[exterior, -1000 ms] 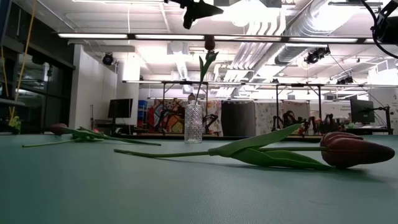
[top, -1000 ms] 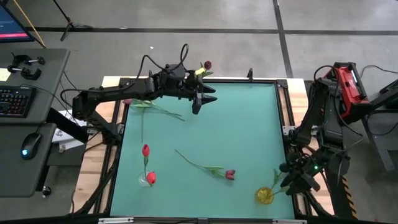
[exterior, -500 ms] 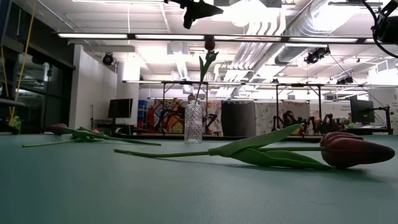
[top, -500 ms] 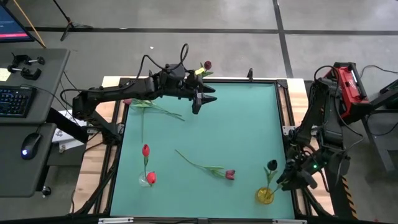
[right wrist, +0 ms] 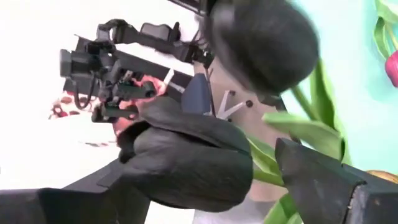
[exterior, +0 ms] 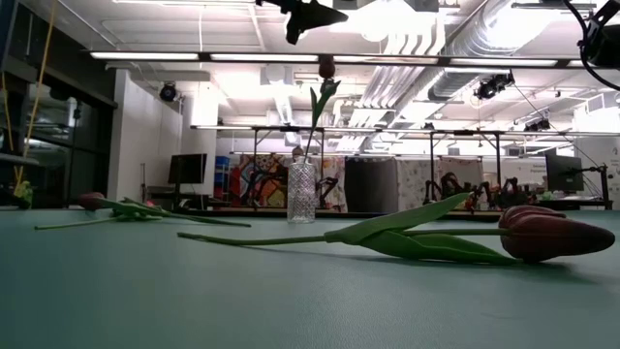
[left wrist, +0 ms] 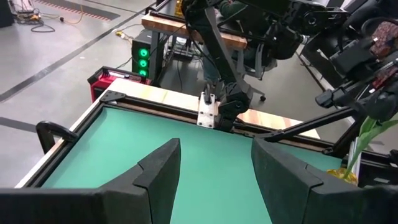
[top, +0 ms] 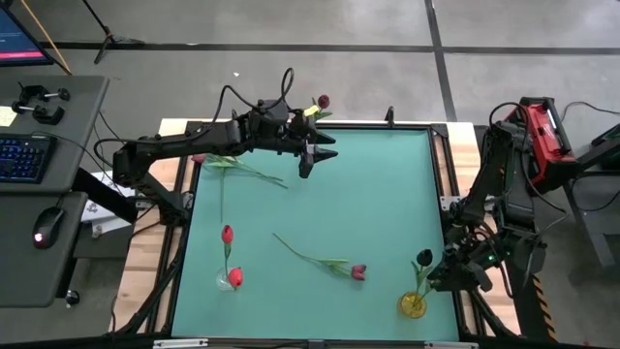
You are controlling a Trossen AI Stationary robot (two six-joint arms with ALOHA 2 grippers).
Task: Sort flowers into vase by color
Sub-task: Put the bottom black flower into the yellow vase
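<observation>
a few flowers still lying loose, two standing in the yellow vase

right gripper (top: 448, 275) is standing spread beside the near-black flowers (top: 423, 258) in the yellow vase (top: 412, 304); left gripper (top: 312, 155), fingers apart and empty, is hovering near the far edge. backing away straight is advisable, lest the stems tip.

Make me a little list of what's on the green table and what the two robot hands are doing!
Table: green mat
Loose flowers: maroon one lying mid-table; others lying near the left arm
Clear vase, near left corner: red flowers
Yellow vase, near right corner: two near-black flowers
Far vase: one maroon flower
Left gripper: open, empty, above the table
Right gripper: open, beside the near-black flowers' stems
</observation>
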